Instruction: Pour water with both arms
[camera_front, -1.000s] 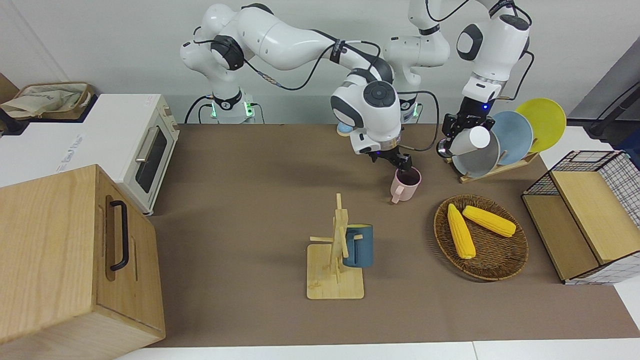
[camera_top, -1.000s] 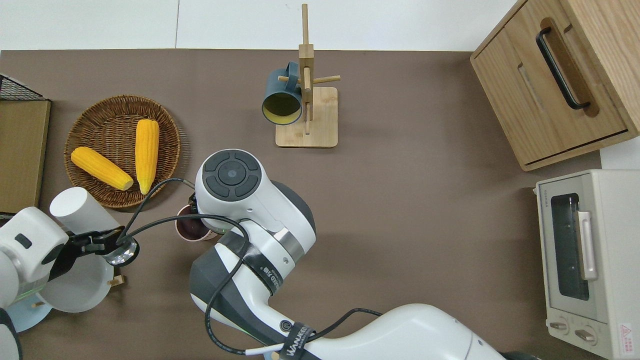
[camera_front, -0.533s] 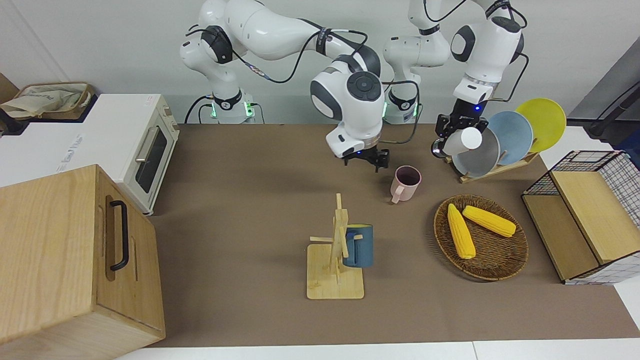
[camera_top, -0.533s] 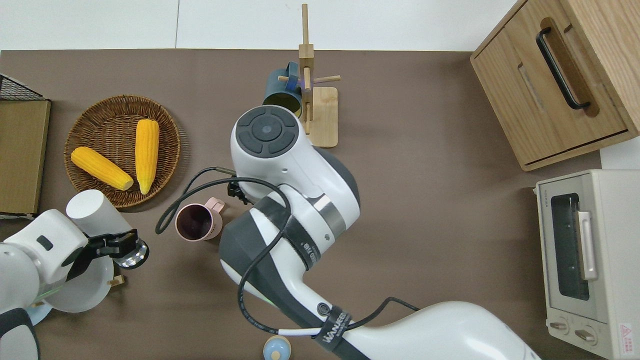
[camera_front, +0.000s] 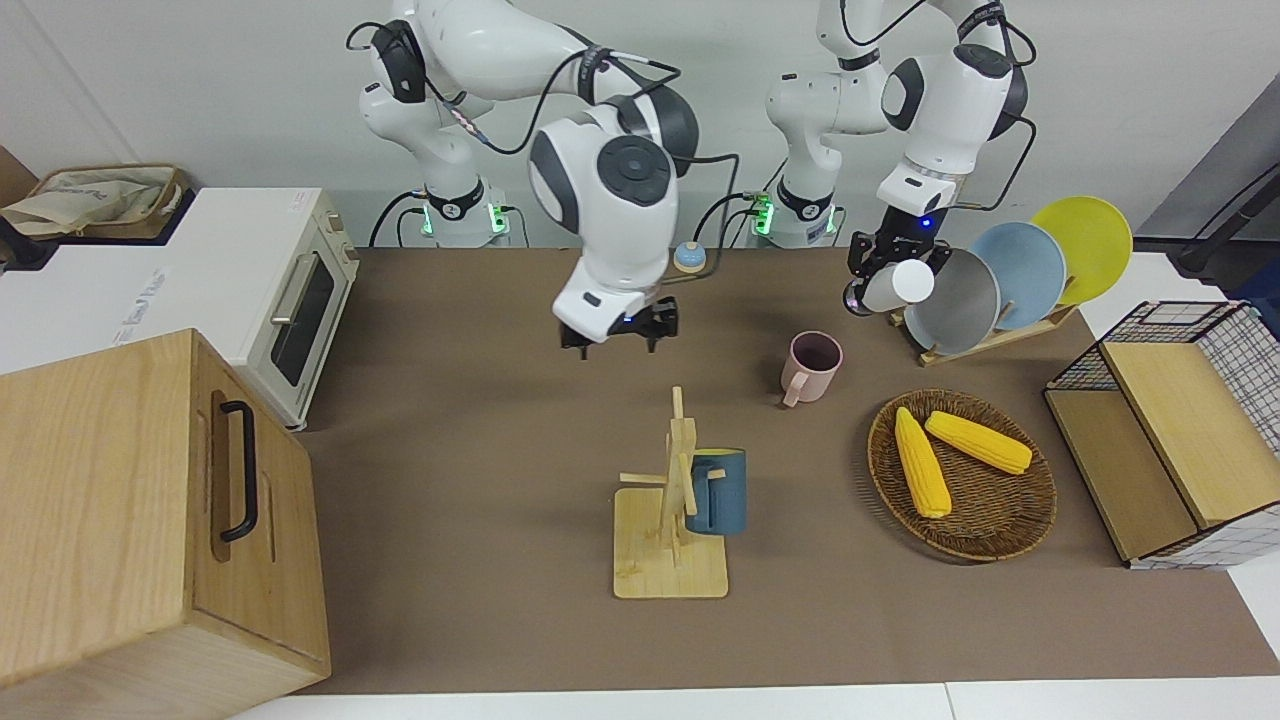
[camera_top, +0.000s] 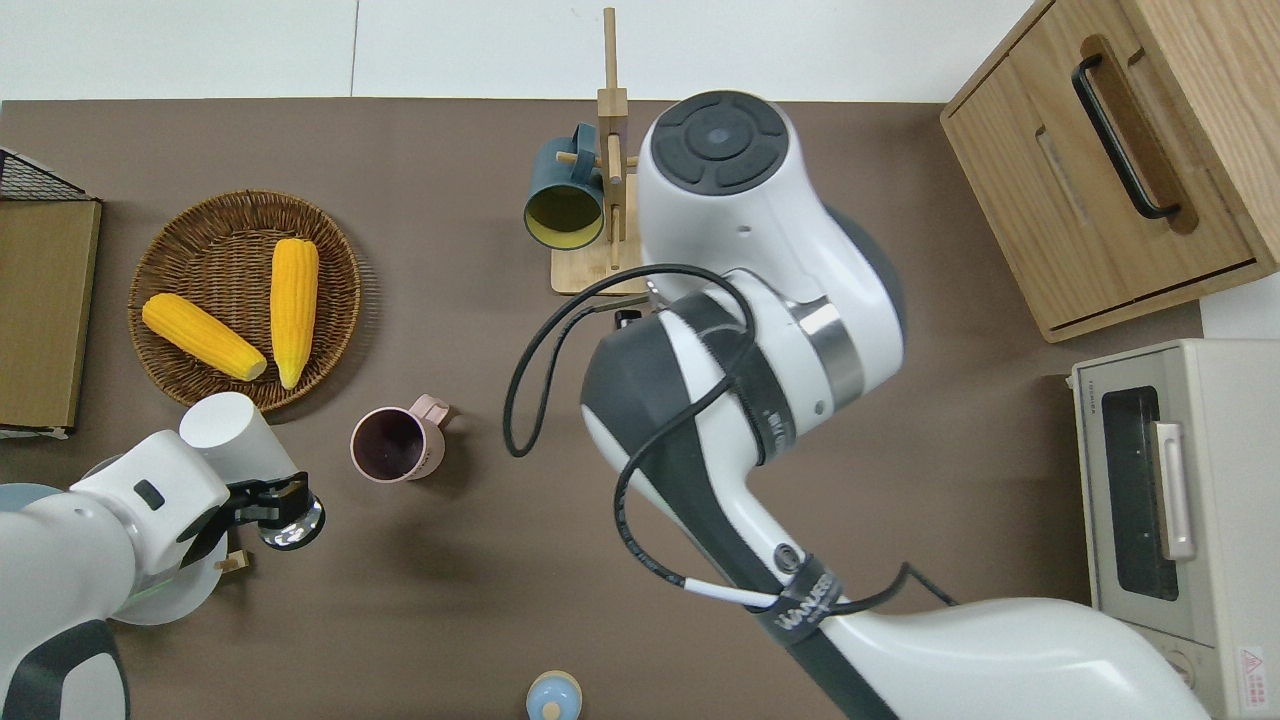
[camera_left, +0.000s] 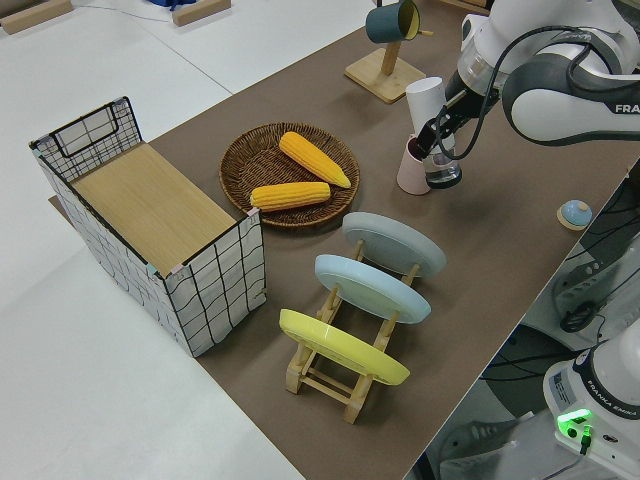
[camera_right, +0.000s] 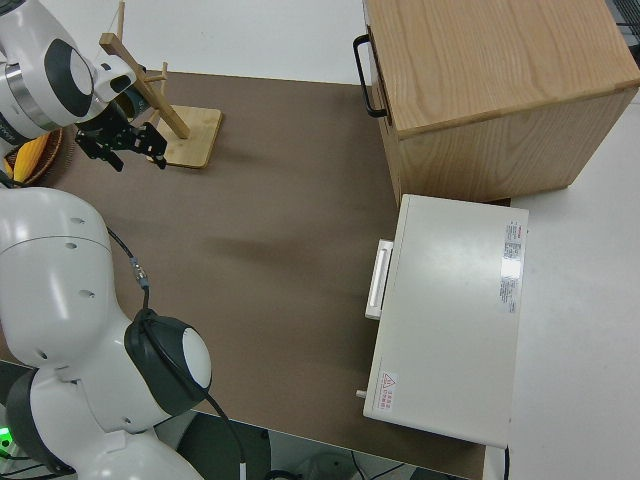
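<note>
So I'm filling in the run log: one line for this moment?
left pincer: shut on white bottle, tilted | right pincer: open, empty, raised | pink mug: upright on table, free

Brown table (camera_front: 480, 420) carries pink mug (camera_front: 812, 364), corn basket (camera_front: 985, 525), mug stand (camera_front: 668, 570).

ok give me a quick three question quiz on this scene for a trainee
1. True or false: the pink mug is hanging on the wooden mug stand.
2. Which gripper holds the white cylinder: A) left gripper B) right gripper C) neither?
3. How many corn cobs lie in the wicker basket?

Key
1. False; it stands on the table, nearer to the robots than the stand, which carries the blue mug.
2. A; the right gripper is open and empty.
3. Two.
</note>
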